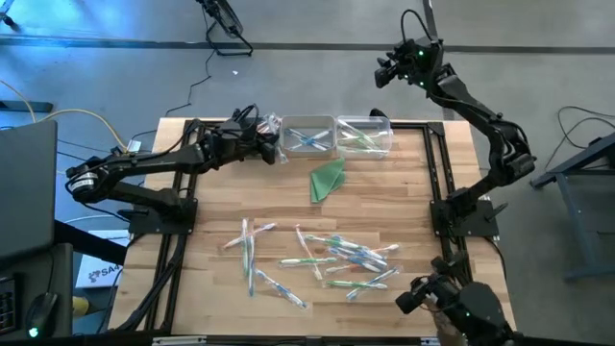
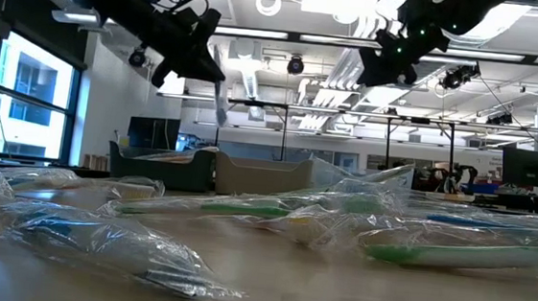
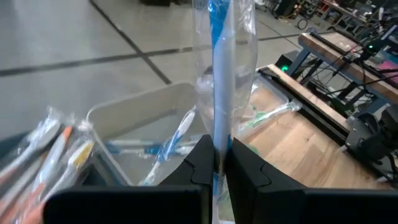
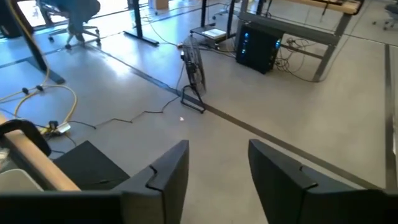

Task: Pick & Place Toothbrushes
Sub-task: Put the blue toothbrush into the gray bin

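Note:
My left gripper [image 1: 274, 146] is at the table's far side, beside three bins, shut on a blue toothbrush [image 3: 221, 68] in a clear wrapper. The middle bin [image 1: 307, 135] holds blue toothbrushes. The bin to its right [image 1: 365, 135] holds green ones, and orange ones [image 3: 59, 152] lie in the bin to its left. Many wrapped toothbrushes [image 1: 327, 259] lie loose on the near half of the table. My right gripper [image 1: 384, 72] hangs open beyond the table's far right corner with nothing between its fingers [image 4: 168, 171]. My left gripper pinches the wrapped blue toothbrush near one end [image 3: 219, 146] between its two fingers. The fingers come in almost level from the table's left and lie across it. The toothbrush stands about upright [image 2: 220, 94], lifted clear, beside the bin of blue ones.
A folded green triangle [image 1: 328, 179] lies on the wood just near the bins. Black rails [image 1: 437, 183] run along the table's left and right sides. Bare wood lies between the bins and the pile.

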Robot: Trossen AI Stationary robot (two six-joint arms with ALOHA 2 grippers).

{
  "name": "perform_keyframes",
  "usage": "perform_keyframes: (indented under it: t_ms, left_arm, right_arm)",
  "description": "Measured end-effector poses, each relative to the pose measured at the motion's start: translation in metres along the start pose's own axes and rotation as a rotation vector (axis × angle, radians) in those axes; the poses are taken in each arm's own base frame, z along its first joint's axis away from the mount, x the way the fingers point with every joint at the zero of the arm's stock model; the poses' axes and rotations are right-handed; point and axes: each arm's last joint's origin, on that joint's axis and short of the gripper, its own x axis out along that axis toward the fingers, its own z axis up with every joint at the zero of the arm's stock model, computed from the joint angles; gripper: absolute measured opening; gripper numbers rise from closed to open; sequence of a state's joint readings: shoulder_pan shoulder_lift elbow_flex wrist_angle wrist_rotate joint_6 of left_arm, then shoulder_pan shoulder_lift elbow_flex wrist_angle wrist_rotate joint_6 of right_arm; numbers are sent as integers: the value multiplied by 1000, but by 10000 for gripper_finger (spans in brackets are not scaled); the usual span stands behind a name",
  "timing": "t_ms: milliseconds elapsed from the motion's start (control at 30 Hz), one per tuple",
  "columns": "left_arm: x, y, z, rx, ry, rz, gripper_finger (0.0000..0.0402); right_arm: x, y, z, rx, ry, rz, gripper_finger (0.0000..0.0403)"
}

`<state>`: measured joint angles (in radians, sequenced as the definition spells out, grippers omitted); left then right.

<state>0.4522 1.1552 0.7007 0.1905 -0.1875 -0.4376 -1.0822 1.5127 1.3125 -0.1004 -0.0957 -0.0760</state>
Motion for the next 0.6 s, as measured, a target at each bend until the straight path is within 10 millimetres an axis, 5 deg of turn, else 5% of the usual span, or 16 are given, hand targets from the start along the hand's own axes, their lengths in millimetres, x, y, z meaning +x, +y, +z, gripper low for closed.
perform_keyframes:
  t_ms: [333,600]
  left_arm:
    - [4,-5,20,86,-44,0,15]
    - [35,2,34,129,0,-24,15]
  right_arm:
    - [-2,-18,-1,10,2,-50,101]
    - [-3,-29,-4,19,11,-79,44]
